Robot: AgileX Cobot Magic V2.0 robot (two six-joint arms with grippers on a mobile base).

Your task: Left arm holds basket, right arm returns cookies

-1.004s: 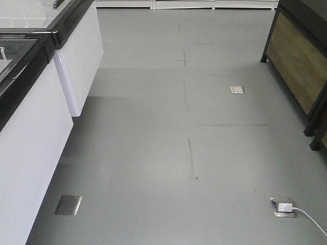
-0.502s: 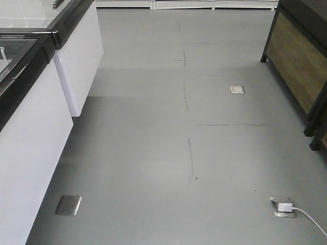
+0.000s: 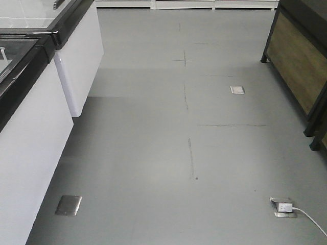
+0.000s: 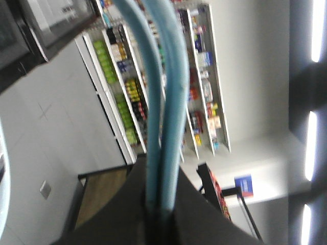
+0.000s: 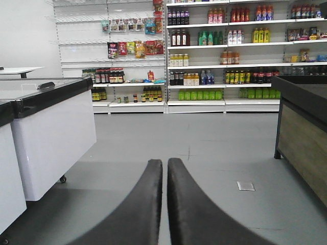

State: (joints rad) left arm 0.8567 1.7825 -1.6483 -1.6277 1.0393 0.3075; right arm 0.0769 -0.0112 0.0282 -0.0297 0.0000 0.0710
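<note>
Counts by kind, across the floor, the wrist views and the shop behind.

The floor holds three metal floor plates point(image 3: 68, 204): one near left, one near right, one far right. One white plug point(image 3: 284, 206) with one cable point(image 3: 311, 220) sits on the near right plate. Two white chest cabinets point(image 3: 30, 143) stand on the left. The left wrist view shows two light blue basket handles point(image 4: 168, 102), three ceiling light strips point(image 4: 312, 25) and one blue sign point(image 4: 244, 186). The right gripper point(image 5: 165, 163) shows two fingers point(image 5: 145, 209), and two wood-panelled counters stand on the right.

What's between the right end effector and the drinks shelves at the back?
Only bare grey floor, seen in the right wrist view. Nothing stands between the right end effector and the shelves.
</note>
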